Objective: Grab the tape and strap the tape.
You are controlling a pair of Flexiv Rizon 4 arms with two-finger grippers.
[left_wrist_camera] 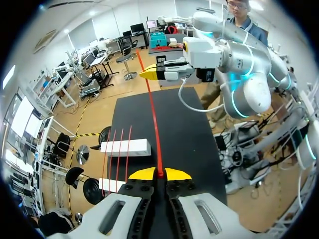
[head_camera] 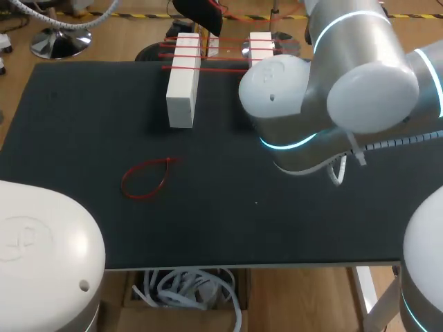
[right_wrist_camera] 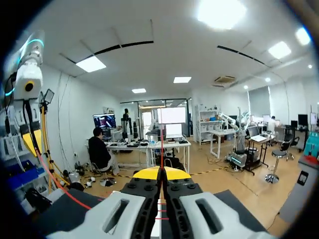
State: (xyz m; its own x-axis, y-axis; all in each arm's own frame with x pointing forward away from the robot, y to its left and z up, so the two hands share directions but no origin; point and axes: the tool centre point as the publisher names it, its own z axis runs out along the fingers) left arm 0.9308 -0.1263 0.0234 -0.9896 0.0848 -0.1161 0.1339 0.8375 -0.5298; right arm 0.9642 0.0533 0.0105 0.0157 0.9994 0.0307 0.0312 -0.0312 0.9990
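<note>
closed right up at the left tool (left_wrist_camera: pixel 159 174): yellow tips together on a thin red tape (left_wrist_camera: pixel 155 124), nipped from both sides. just beside and below that tool, two white blocks (left_wrist_camera: pixel 125 147) on the black tabletop (left_wrist_camera: pixel 189 134), crossed by several red bands (left_wrist_camera: pixel 121 137) already strapped over them. ahead of the tool, the tape in a straight taut line out over the tabletop, well above it, to the right tool (left_wrist_camera: pixel 147 74) at the far end. likewise closed to nothing, by its own wrist view, with the same red strand gripped between its tips. farther off from both tools, flat on the tabletop and well apart from the blocks, a loose red loop (head_camera: pixel 145 178), touched by neither.

judged light, springy and narrow: some stiffness of its own, the free end straight even past the right tips. probably a little slick, so liable to slip through the tips. best held near each end, pinched flat across its width, with steady tension between the two tools on the way down across the blocks. beware of snagging the bands already in place.
</note>
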